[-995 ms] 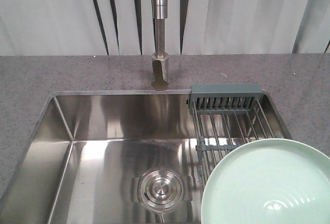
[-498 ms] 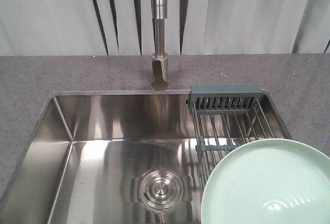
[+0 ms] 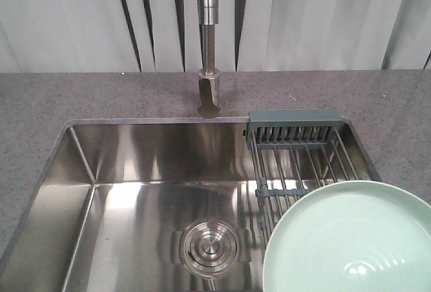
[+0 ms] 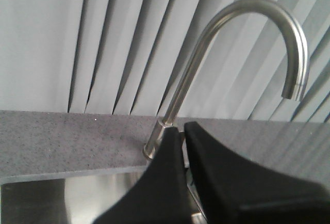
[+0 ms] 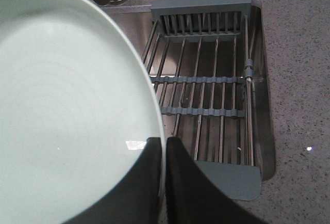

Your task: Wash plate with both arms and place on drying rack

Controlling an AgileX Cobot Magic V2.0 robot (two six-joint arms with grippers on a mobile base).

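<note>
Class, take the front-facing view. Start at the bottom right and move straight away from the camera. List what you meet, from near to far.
plate → drying rack → countertop → curtain

Left gripper (image 4: 181, 131), lower centre of its frame, has fingers nearly together; right gripper (image 5: 164, 144), bottom centre, pinches the plate (image 5: 67, 95) rim.
</note>
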